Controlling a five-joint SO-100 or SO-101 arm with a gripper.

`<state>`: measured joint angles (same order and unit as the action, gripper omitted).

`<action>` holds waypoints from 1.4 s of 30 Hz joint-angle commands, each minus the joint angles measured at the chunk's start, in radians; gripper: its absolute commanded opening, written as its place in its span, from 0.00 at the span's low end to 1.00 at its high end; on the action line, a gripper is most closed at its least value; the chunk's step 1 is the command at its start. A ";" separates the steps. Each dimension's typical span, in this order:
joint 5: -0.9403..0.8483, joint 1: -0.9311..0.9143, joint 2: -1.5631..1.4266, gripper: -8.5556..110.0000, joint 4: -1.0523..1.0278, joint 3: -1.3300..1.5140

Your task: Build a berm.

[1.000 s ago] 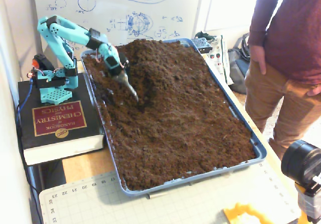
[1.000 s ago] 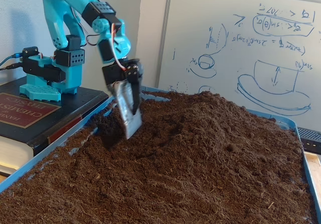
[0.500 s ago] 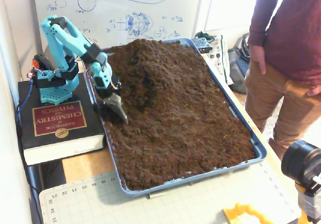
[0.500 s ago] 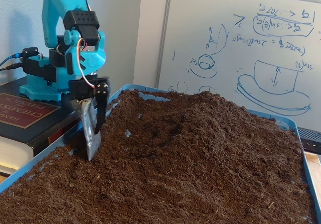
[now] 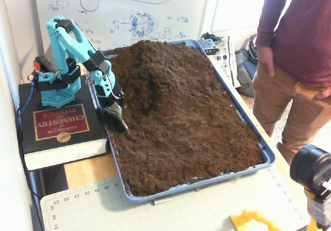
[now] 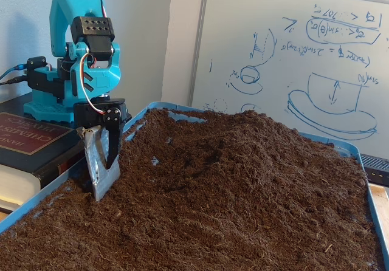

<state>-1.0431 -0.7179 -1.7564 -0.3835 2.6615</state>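
- Berm (image 5: 155,68) (image 6: 255,155) of dark soil rises at the far end of the blue tray (image 5: 266,156) (image 6: 36,207).
- Jaws (image 5: 118,121) (image 6: 102,175) carry a flat metal blade, tip dug into soil at the tray's left edge; I cannot tell their spread.
- Turquoise arm (image 5: 70,44) (image 6: 91,46) stands on a thick book (image 5: 59,130) (image 6: 30,146), left of the tray.

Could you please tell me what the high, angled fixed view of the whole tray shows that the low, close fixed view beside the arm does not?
Only the high view shows the full blue tray, a standing person, the cutting mat and a black camera.

Only the low view shows the gripper side-on, its metal blade tip in the soil by the tray's edge.

Both show the arm on a chemistry handbook, the berm heaped at the whiteboard end, and the whiteboard.
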 commanded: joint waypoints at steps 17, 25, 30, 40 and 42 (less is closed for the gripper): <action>-0.005 -0.081 -0.377 0.08 -0.003 0.268; -0.005 -0.077 -0.319 0.08 -0.003 0.255; -0.005 -0.057 -0.097 0.08 0.014 0.189; -0.003 0.127 0.080 0.08 0.008 -0.176; -0.002 0.164 0.123 0.08 0.006 -0.262</action>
<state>-1.0416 -0.6075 -1.6644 -0.3804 2.5295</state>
